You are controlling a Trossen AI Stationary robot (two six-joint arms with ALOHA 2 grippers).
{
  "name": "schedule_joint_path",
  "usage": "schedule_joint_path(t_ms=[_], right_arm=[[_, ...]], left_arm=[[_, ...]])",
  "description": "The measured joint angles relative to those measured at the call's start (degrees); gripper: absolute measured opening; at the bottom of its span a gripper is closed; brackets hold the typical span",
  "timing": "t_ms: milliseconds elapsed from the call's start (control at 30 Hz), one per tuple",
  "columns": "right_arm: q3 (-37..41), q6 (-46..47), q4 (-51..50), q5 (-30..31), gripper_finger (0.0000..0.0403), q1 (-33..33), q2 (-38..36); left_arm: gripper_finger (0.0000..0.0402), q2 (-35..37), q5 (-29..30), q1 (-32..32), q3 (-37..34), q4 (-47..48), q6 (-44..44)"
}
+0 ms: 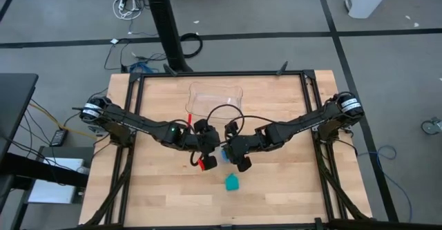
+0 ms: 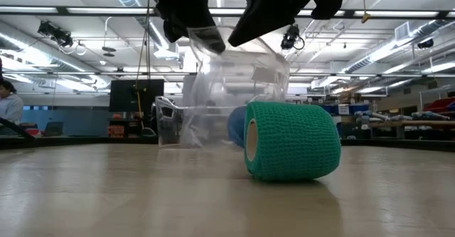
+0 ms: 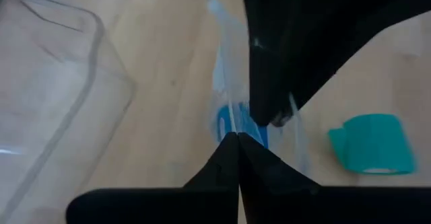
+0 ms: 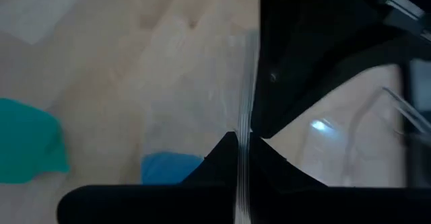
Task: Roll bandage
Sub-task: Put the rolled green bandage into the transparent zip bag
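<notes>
Between our two grippers, raised above the middle of the table, hangs a clear plastic bag [image 2: 231, 73] with a small bright-blue roll [image 3: 232, 124] inside it.

Item one: our left gripper [image 3: 237, 138]. Its fingers are pressed fully together, and a thin edge of the clear film is pinched at the tips. The right arm's dark finger comes in just ahead of it and meets the same film.

Item two: our right gripper [image 4: 241, 138]. Its fingers are near-closed on a vertical fold of the bag, which runs straight up between the tips.

Item three: the bandage [image 1: 232, 182], teal-green, already wound into a stubby cylinder. It lies on its side on the wooden table [image 1: 159, 195], free of both grippers, just below and in front of them on the near side, slightly toward our right gripper. In the low view it stands nearest of all, with its hollow core turned left.

Item four: a clear plastic tray [image 1: 215, 99], sitting beyond the grippers toward the far edge of the table, apart from the bandage.

Item five: past the table, a workshop room with benches and ceiling lights; a person [image 2: 8, 105] is seated at the far left.
</notes>
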State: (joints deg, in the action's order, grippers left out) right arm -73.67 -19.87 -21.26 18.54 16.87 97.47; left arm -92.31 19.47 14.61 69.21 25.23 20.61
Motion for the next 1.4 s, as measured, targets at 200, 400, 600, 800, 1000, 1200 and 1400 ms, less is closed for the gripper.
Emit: schedule_joint_path(t_ms=[200, 400, 600, 800, 1000, 1200, 1400], right_arm=[[-0.02, 1.31, -1.09, 3.97, 0.0052, 2.80, -0.50], [0.00, 7.79, -4.31, 4.86, 0.0073, 3.02, -0.15], [0.00, 8.36, -1.67, 8.44, 0.0072, 2.50, -0.39], [0.02, 7.74, 0.47, 4.51, 0.0081, 0.49, -0.20], [0.02, 6.27, 0.36, 1.79, 0.0085, -0.91, -0.20], [1.08, 7.37, 0.94, -4.55, 0.0075, -0.70, -0.20], [5.27, 11.04, 3.24, -3.23, 0.0071, 0.85, -0.09]], left_arm=[[0.0002, 0.00, 5.95, 0.02, 0.00, 2.00, -2.19], [0.0001, 0.00, 12.71, 1.93, -0.02, 1.06, -9.20], [0.0001, 0.00, 13.62, 3.44, -0.02, -0.60, -12.79], [0.0000, 0.00, 13.47, 3.78, -0.02, -0.68, -12.63], [0.0000, 0.02, 13.51, 3.91, -0.02, -2.97, -12.95], [0.0000, 0.02, 18.28, 4.61, -0.02, -2.79, -13.12], [0.0000, 0.02, 20.16, 5.55, -0.02, -3.63, -14.03]])
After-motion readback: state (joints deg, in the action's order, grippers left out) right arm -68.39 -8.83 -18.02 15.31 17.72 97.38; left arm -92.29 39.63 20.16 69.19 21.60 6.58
